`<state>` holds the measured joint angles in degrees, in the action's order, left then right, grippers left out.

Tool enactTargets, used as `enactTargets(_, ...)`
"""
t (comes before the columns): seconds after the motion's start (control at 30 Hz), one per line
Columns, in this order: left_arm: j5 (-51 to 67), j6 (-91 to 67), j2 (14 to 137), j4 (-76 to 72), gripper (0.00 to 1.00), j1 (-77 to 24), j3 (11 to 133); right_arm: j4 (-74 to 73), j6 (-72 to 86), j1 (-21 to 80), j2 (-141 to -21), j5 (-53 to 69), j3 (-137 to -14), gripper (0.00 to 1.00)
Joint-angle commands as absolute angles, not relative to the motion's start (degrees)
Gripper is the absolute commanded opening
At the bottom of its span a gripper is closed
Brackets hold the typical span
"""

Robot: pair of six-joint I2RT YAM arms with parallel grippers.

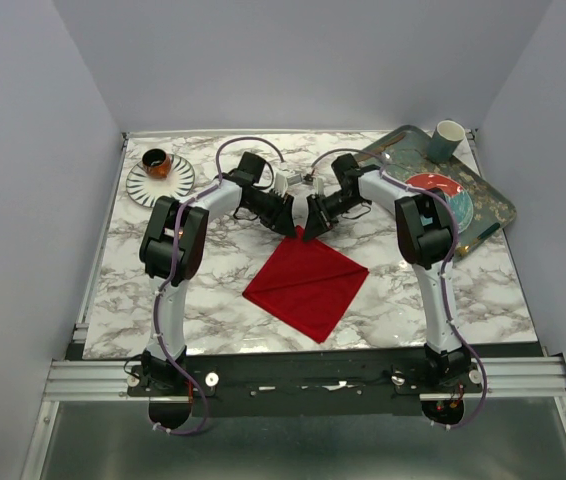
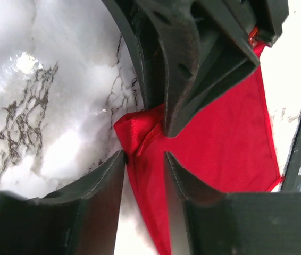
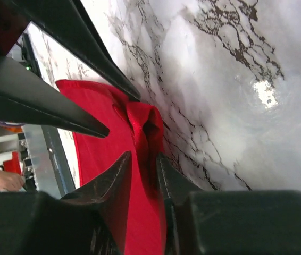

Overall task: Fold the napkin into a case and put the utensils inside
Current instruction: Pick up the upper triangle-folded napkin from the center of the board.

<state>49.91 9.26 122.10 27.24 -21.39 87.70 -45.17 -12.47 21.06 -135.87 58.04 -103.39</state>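
Observation:
The red napkin [image 1: 306, 280] lies flat on the marble table as a diamond with a diagonal crease, not as a narrow case. Both grippers meet at its far corner. My left gripper [image 1: 290, 222] [image 2: 144, 155] straddles the edge of the napkin [image 2: 219, 138] with its jaws apart, and bare table shows in the gap. My right gripper [image 1: 310, 228] [image 3: 143, 155] is closing its jaws on a bunched fold of the napkin [image 3: 94, 149]. The right fingers [image 2: 180, 79] press on the corner in the left wrist view. I cannot make out the utensils.
A dark tray [image 1: 493, 205] at the back right carries a round red patterned plate [image 1: 441, 195] and a teal cup [image 1: 448, 140]. A striped saucer [image 1: 178, 180] with a brown cup [image 1: 156, 162] stands at the back left.

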Motion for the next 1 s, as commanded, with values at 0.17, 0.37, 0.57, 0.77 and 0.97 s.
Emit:
enactTargets(0.17,51.68,12.74,123.04,28.65,0.64,-20.74,89.12,-42.01,-14.24,21.53,-133.51,60.47,-100.81,0.31)
enactTargets(0.37,52.03,13.18,125.59,29.97,0.64,-20.74,91.32,-41.05,-14.41,21.45,-132.54,61.61,-99.67,0.31)
enactTargets(0.57,53.17,13.45,127.53,30.76,0.64,-19.95,93.16,-40.52,-14.94,21.45,-131.75,62.93,-99.23,0.31)
enactTargets(0.77,58.70,19.32,127.18,32.70,0.63,-19.51,94.04,-40.34,-15.64,21.45,-130.87,63.72,-98.96,0.31)
enactTargets(0.97,60.47,23.29,129.02,36.99,0.59,-19.51,97.73,-40.08,-15.38,21.45,-130.61,64.34,-99.32,0.31)
